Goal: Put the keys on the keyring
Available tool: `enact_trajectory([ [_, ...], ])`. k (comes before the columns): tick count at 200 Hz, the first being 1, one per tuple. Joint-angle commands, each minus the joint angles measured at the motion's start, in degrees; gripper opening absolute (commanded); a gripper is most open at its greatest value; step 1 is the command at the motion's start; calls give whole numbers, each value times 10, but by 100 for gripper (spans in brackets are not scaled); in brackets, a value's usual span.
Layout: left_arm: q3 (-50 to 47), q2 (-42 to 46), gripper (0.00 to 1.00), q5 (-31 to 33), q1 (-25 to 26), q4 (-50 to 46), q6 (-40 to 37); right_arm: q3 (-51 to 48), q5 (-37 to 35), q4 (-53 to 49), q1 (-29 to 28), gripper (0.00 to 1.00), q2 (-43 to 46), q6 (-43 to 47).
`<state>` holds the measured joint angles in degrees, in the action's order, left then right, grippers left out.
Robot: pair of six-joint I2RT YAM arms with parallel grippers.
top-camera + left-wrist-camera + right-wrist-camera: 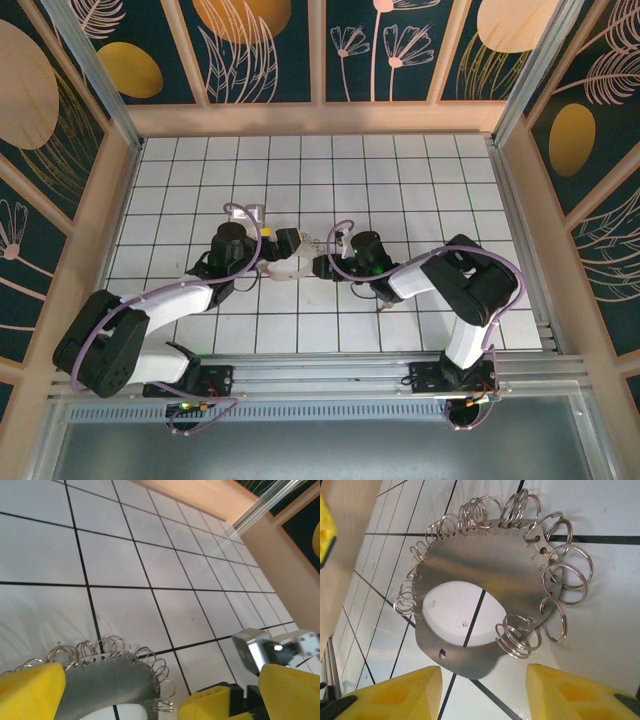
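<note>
The keyring (pixel 485 575) is a flat silvery plate with a big hole and many wire split rings round its rim. It lies flat on the white tiled floor at mid-table (pixel 288 268). My right gripper (pixel 482 692) is open, and the plate's near edge sits just ahead of the gap between its yellow fingertips (pixel 395 695) without touching them. My left gripper (pixel 160 697) is wide open over the keyring's other side (pixel 105 685), with nothing held. The two grippers face each other across the ring (pixel 275 243) (pixel 318 262). The keys are partly hidden beneath my right arm.
A yellow fingertip of the right gripper (pixel 212 705) and its silver wrist block (pixel 255 650) sit close to my left gripper. Wooden walls (pixel 210 495) ring the tiled floor, and an aluminium rail (pixel 300 370) runs along the near edge.
</note>
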<state>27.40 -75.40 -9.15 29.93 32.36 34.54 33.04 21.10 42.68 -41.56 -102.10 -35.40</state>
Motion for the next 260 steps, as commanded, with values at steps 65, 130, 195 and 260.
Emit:
enact_trajectory([
  [65, -6, 20, 99, 9, -3, -16, 9, 28, 3, 1, 1, 48, -26, -5],
  [130, -14, 7, 99, 4, -3, -2, 16, 44, 1, -3, 13, 48, -35, 3],
  [195, -23, 8, 99, 4, -3, 7, 22, 63, 25, -4, 10, 43, -53, 8],
  [260, -24, -4, 99, -1, -3, 18, 26, 73, 31, -13, 4, 43, -58, 12],
])
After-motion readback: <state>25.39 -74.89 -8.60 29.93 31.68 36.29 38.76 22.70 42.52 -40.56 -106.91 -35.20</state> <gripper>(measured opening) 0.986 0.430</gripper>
